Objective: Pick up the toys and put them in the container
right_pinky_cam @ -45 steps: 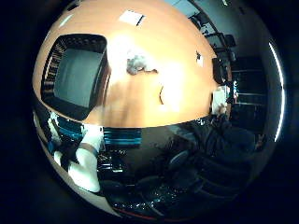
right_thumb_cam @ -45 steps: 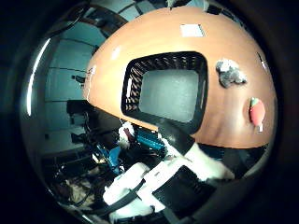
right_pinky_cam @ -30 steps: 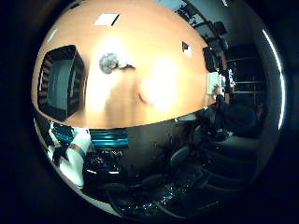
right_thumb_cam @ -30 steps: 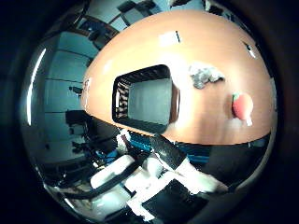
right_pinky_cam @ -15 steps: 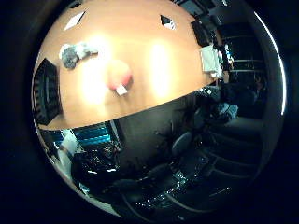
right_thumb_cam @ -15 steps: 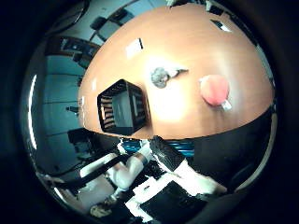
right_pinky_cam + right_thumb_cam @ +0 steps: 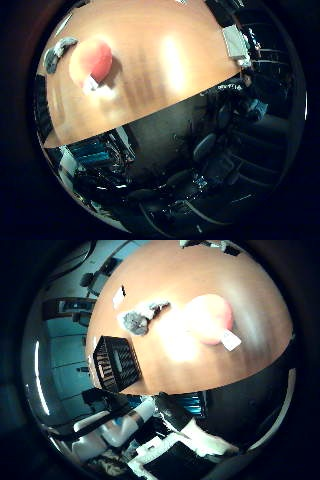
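A red round toy [image 7: 208, 318] with a white tag lies on the orange wooden table [image 7: 190, 280]. It also shows in the right little finger side palm view [image 7: 92, 60]. A grey plush toy [image 7: 143, 318] lies beside it, between the red toy and the black mesh container [image 7: 115, 363]. The container stands near the table's edge and looks empty. My hand [image 7: 150, 435] hovers above the table, close to the red toy. Its white and black fingers show at the edge of the thumb side view, relaxed and holding nothing.
A white sheet of paper [image 7: 119, 297] lies on the table past the grey toy. A white object [image 7: 237, 42] sits at the table's far edge. Office chairs [image 7: 185, 170] stand on the floor beyond the table's near edge.
The camera has moved across the table from the container towards the red toy, which now fills more of both views. The toys and container have not moved on the table.
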